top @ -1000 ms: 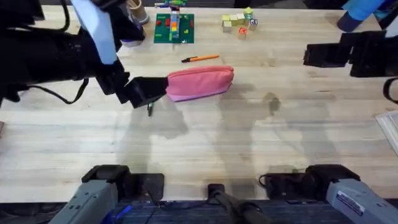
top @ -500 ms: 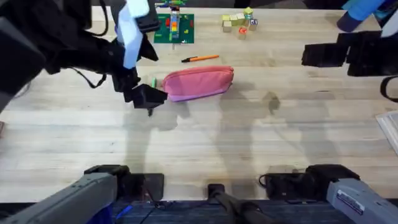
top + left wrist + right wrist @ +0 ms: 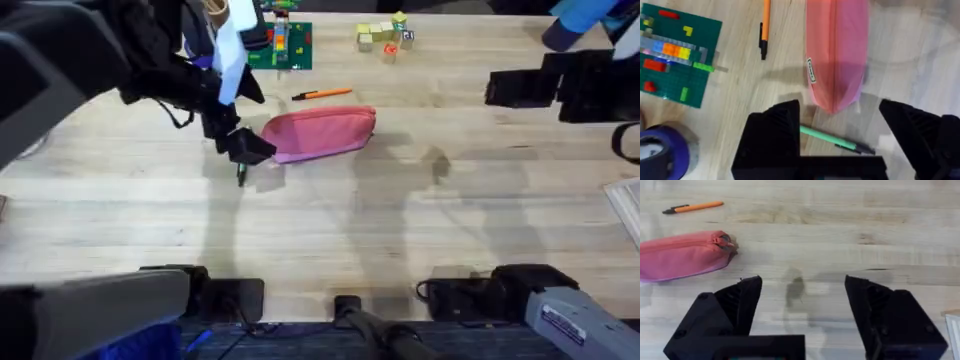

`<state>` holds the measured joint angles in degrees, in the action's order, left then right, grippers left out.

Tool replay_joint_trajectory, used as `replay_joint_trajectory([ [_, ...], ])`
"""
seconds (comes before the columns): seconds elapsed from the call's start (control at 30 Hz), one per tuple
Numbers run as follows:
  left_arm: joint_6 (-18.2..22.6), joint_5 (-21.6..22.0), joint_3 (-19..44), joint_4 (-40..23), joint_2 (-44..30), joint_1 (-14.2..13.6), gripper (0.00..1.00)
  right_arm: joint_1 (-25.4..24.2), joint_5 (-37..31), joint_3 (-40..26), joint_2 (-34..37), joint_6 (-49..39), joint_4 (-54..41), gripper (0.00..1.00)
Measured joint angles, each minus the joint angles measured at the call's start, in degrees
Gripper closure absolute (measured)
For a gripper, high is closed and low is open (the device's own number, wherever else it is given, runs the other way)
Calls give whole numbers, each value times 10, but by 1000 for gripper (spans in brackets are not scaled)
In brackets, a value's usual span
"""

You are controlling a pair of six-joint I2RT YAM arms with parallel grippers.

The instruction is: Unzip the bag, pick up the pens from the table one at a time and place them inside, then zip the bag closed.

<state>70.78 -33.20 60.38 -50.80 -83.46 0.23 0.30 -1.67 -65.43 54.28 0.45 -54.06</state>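
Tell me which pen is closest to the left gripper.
The green pen, lying on the table between the open fingers of the left gripper, just off the bag's end. The orange pen lies farther off, alongside the bag.

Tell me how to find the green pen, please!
Find the pink bag in the middle of the table. The green pen lies at its end nearest the left gripper, between the open fingers. The other pen is orange.
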Motion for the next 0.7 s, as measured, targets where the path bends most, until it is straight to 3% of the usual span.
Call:
replay_joint_trajectory([
  [0.33,0,-60,0,40,-100,0,8,0,0,0,0,0,0,5],
  [0.7,-1,-82,0,41,-106,0,7,0,0,0,0,0,0,5],
])
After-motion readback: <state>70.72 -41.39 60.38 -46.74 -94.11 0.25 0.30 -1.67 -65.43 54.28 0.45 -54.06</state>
